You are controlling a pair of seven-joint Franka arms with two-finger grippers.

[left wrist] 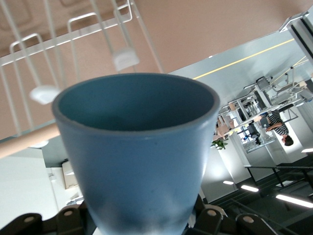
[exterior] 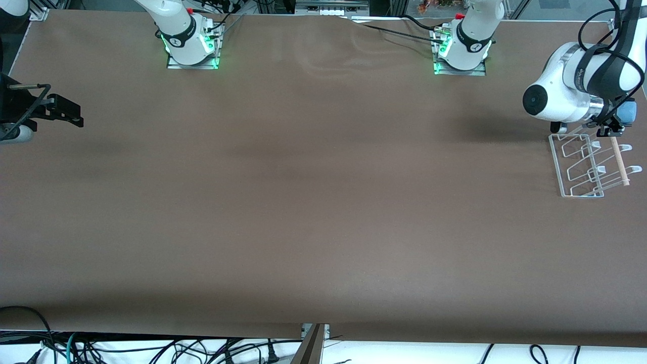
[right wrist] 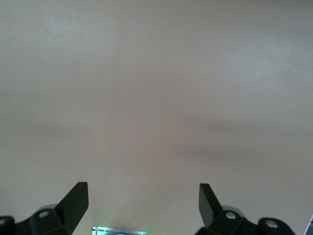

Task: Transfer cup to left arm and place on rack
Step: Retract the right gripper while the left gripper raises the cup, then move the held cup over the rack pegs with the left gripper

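One light, stiff cup (left wrist: 134, 156), pinched near its base by the left gripper (exterior: 612, 127) over the rack (exterior: 581, 167); right gripper (right wrist: 143, 200) waits, fingers spread.

brown table (exterior: 313, 202), cables (exterior: 151, 349) at edge

Matt blue plastic cup (left wrist: 134, 161) between the left gripper's fingers; just beside them, a glossy white wire rack (exterior: 581, 164) with pale wooden dowel (exterior: 619, 162); matt brown desk (exterior: 303, 202).
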